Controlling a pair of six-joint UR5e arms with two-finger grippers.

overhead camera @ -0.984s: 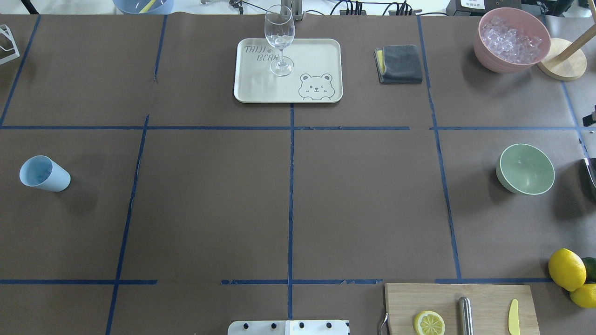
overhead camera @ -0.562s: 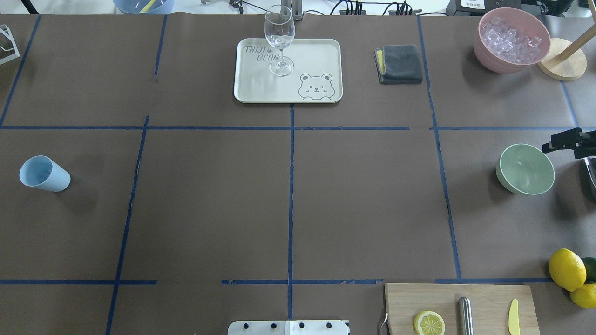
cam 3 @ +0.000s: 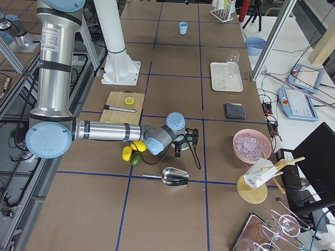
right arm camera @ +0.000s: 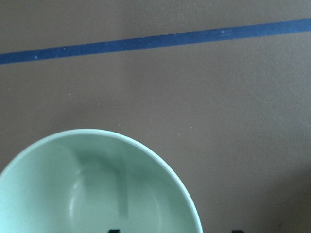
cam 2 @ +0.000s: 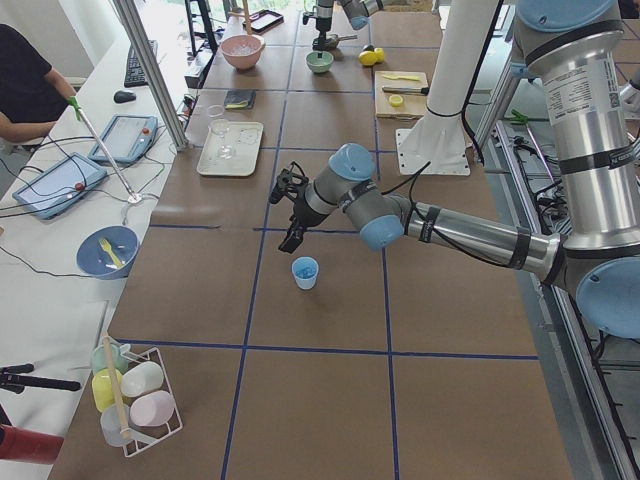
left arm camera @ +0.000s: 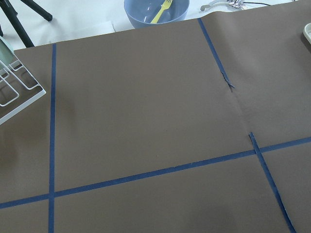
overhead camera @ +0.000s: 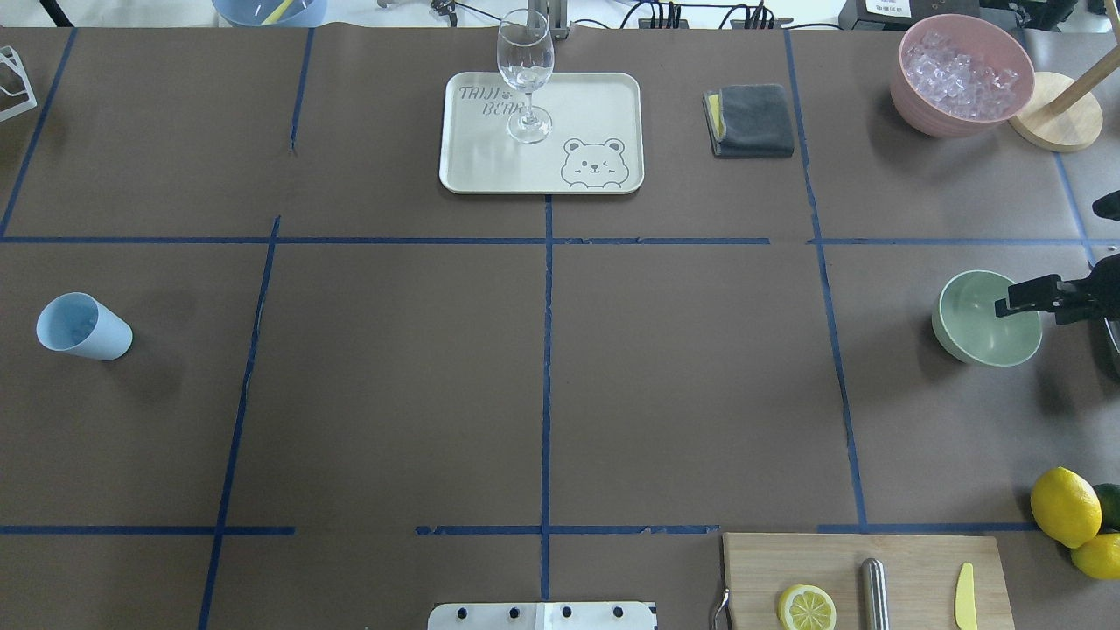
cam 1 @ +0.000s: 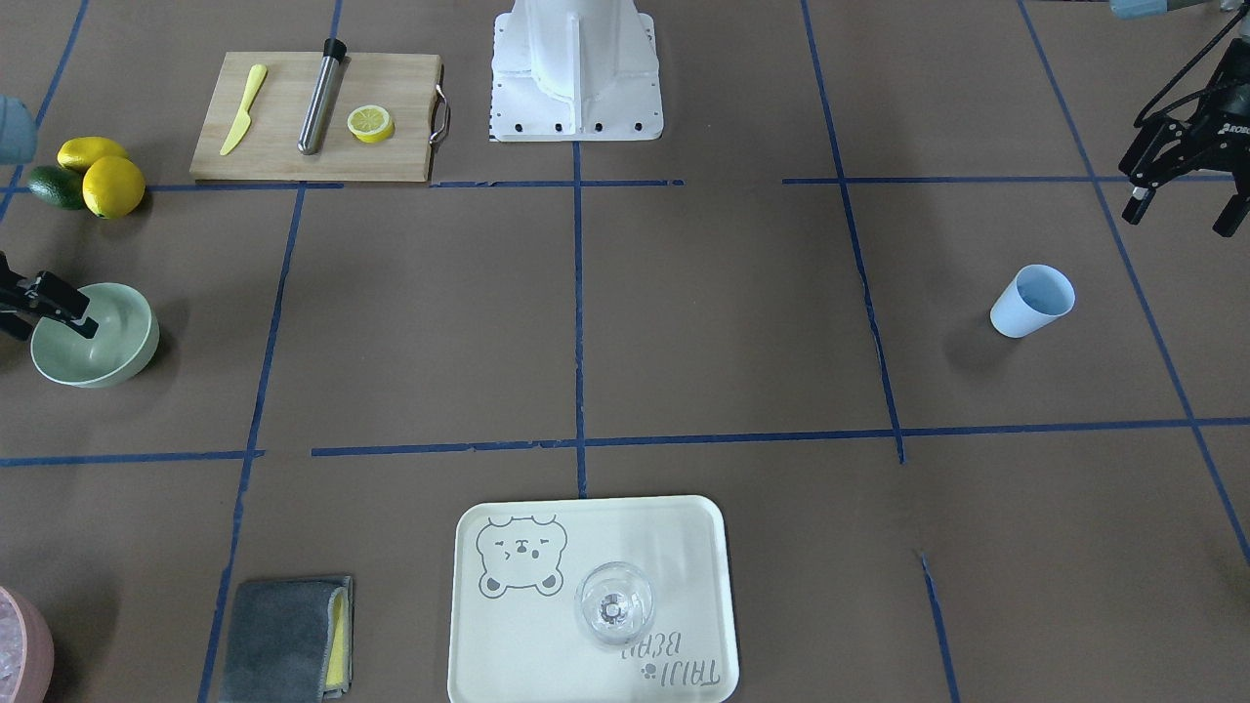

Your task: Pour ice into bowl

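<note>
bowl (overhead camera: 949, 337): round, smooth matte mint-green | right gripper (cam 1: 47, 322): 2 black fingers spread, 1 tip over bowl interior | left gripper (cam 1: 1177, 220): fingers spread, apart from tapered pale-blue cup (cam 1: 1033, 301)

From the robot's side I take the cream rectangular plastic tray (overhead camera: 604, 96) as my mark. A clear stemmed glass (overhead camera: 525, 66) stands on it. A folded grey cloth (overhead camera: 751, 120) lies near its right. The round mint-green plastic bowl (overhead camera: 971, 337) sits far right of the tray and nearer me, and a light blue plastic cup (overhead camera: 83, 326) far left and nearer.
</note>
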